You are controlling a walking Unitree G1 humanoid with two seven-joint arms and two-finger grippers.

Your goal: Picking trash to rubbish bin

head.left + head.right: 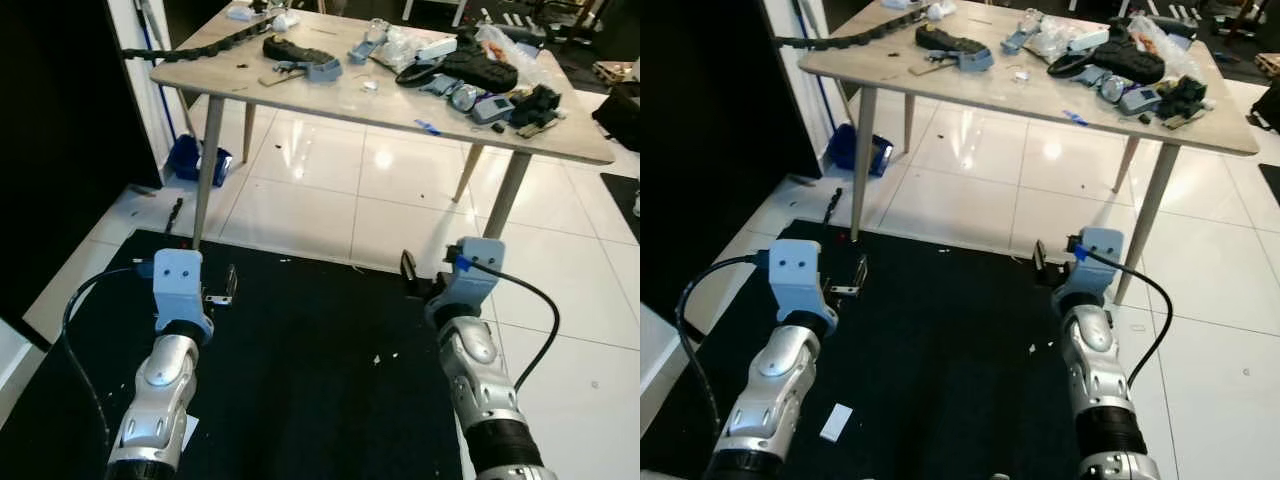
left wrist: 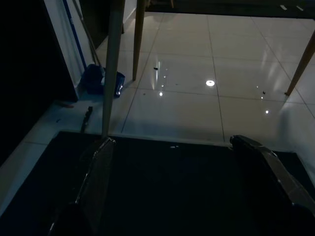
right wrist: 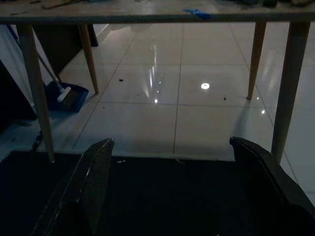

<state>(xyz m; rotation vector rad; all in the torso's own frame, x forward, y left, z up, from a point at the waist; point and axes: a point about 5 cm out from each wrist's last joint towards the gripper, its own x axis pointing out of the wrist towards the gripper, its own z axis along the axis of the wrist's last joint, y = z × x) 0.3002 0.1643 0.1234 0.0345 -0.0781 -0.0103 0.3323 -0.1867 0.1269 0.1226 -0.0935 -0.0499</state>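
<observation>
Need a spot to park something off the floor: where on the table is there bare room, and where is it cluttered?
The wooden table has a bare strip along its near edge, from the left corner to the small blue scrap. The far right end is crowded with black gear and plastic bags. The middle left holds a black sole-like piece and blue parts.

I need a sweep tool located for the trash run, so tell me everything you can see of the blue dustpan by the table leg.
The blue dustpan looks like plastic and lies on the white tiled floor beside the wooden table's near left leg, close to the dark wall. A pale-tipped brush or handle rests in its tray, with a long stick slanting up from it. It sits just beyond the black mat, and nothing grips it.
</observation>
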